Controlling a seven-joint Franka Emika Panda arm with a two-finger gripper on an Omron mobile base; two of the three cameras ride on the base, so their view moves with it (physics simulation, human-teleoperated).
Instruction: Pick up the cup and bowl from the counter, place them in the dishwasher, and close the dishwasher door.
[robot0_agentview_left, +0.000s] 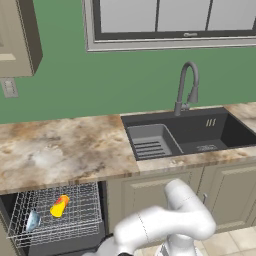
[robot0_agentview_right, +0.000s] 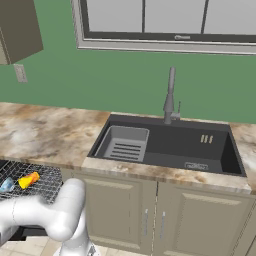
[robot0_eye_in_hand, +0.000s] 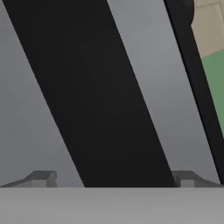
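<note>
The small yellow cup (robot0_agentview_left: 59, 205) and pale blue-white bowl (robot0_agentview_left: 33, 220) already lie in the silver wire rack (robot0_agentview_left: 85, 212) below the marbled desk (robot0_agentview_left: 60, 150), so the spread fingers (robot0_eye_in_hand: 43, 178) should press squarely on the dark grey dishwasher door (robot0_eye_in_hand: 100, 109).

Pulled-out silver wire dishwasher rack (robot0_agentview_left: 80, 220) with small yellow cup (robot0_agentview_left: 59, 206) and pale blue-white bowl (robot0_agentview_left: 33, 220) inside.

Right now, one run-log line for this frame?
cup: in rack, on its side | bowl: in rack | dishwasher: open | jaws: open, empty, close to dark panel
</note>
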